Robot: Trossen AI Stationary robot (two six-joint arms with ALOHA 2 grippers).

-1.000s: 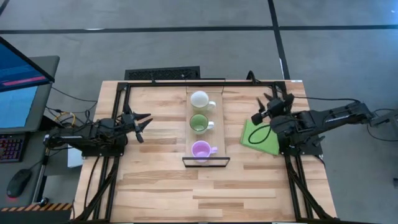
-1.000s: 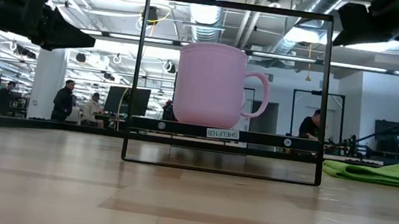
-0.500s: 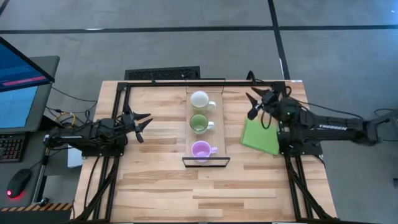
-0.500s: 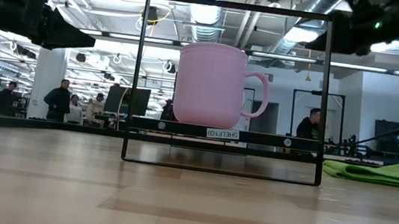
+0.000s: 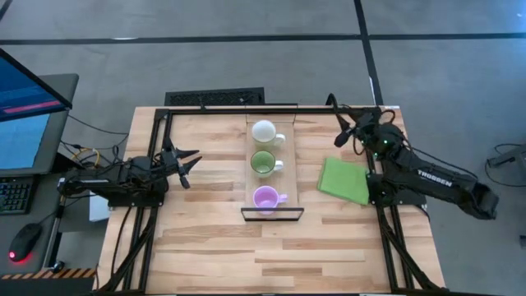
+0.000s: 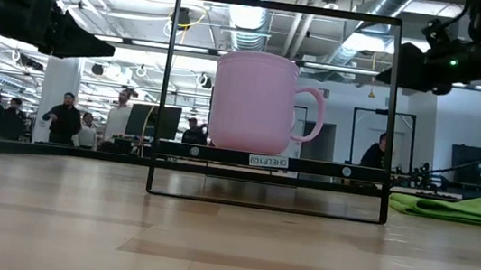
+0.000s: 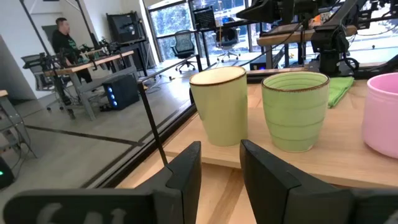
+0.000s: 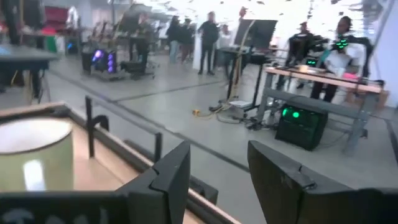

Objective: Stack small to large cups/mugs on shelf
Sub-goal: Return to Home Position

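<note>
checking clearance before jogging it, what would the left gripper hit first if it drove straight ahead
The left gripper points at the shelf; likely its side edge first, or the white mug just behind it. Height is unclear.

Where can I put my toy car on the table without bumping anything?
Best: the wide bare table past the shelf, beyond the purple mug. Also free: the wood between the left gripper and the shelf. Crowded: the shelf itself, filled by the white mug, green mug and purple mug; the strip between shelf and green cloth is narrow.
</note>
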